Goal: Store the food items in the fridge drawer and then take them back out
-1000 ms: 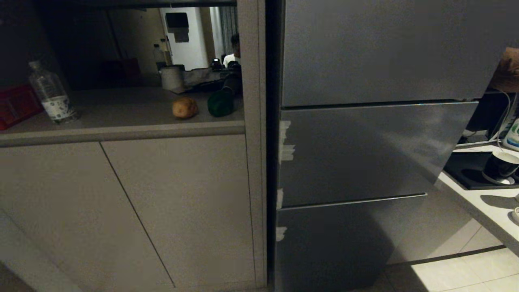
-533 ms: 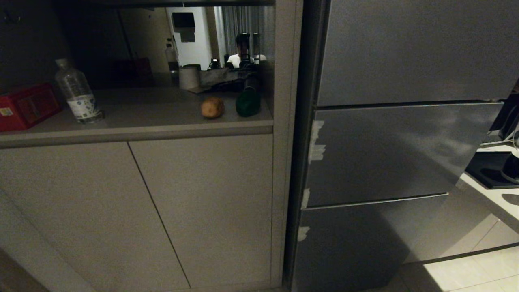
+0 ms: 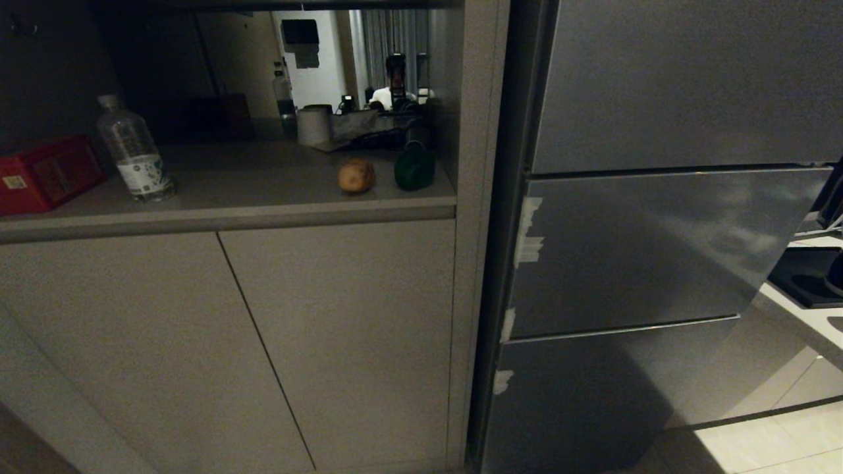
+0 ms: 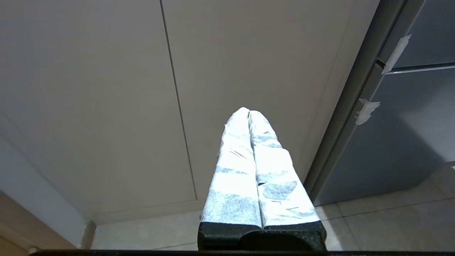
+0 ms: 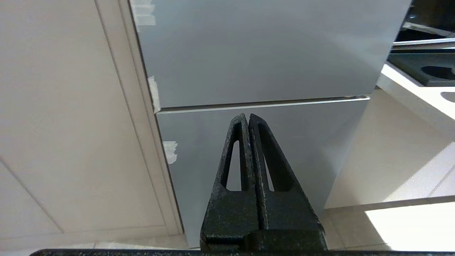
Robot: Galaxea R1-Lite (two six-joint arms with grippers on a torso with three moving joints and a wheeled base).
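Observation:
A tan-brown potato and a dark green bell pepper lie side by side on the counter niche, at its right end. To their right stands the fridge; its drawer, the middle grey panel with several tape scraps on its left edge, is shut. Neither gripper shows in the head view. My left gripper, fingers wrapped in white tape, is shut and empty, low in front of the beige cabinet doors. Just as empty, my black right gripper is shut before the fridge's lower panel, under the drawer front.
On the niche also stand a clear water bottle, a red box and a white paper roll. A tall grey door tops the fridge. At the right a white counter juts out over the tiled floor.
The whole head picture has slid to the right, so the camera has moved. The potato, the pepper and the drawer have kept their places, and both grippers stay shut.

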